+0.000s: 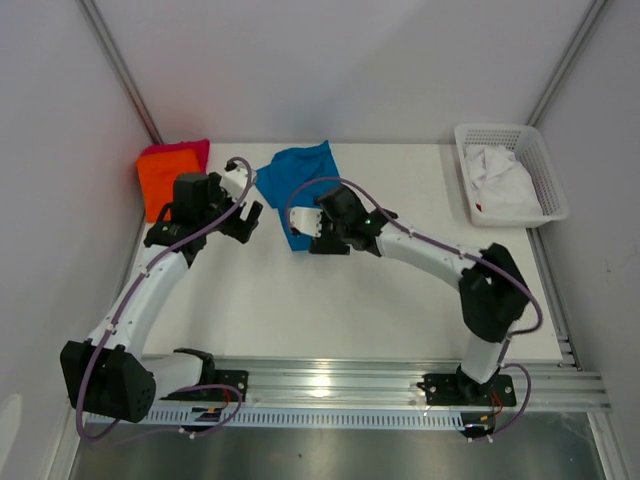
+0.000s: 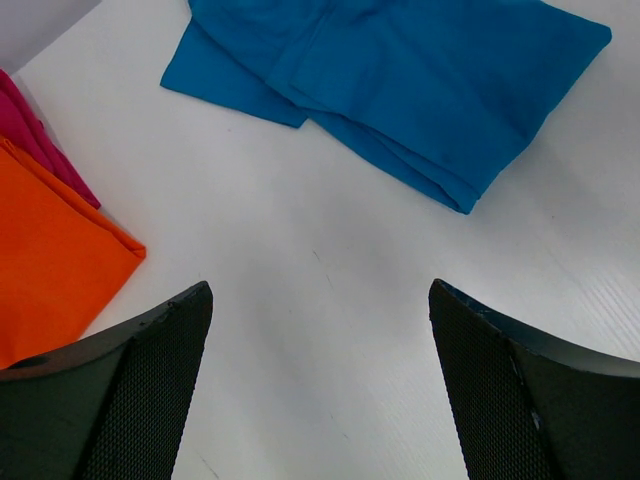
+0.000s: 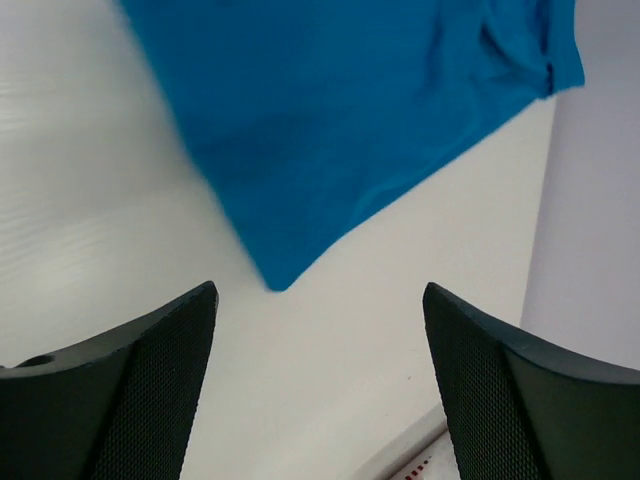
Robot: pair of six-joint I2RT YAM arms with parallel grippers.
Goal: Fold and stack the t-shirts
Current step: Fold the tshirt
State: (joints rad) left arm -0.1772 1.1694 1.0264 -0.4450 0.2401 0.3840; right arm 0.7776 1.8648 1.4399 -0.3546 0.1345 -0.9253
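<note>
The left fingers (image 2: 110, 390) and the right fingers (image 3: 520, 400) both stand wide, holding nothing, over bare desk (image 1: 380, 300). Just beyond them lies the blue t-shirt (image 1: 300, 180), partly folded, toward the middle of the desk's far edge, its long axis running roughly near to far. The right fingers hover at its near corner, so that arm seems the nearer; the left fingers sit just beside its left edge. In the far left corner the orange t-shirt (image 1: 160, 190) overlaps the pinkish-red t-shirt (image 1: 190, 150). That makes three shirts, one of each colour. One white basket (image 1: 497, 130) sits in the far right corner.
</note>
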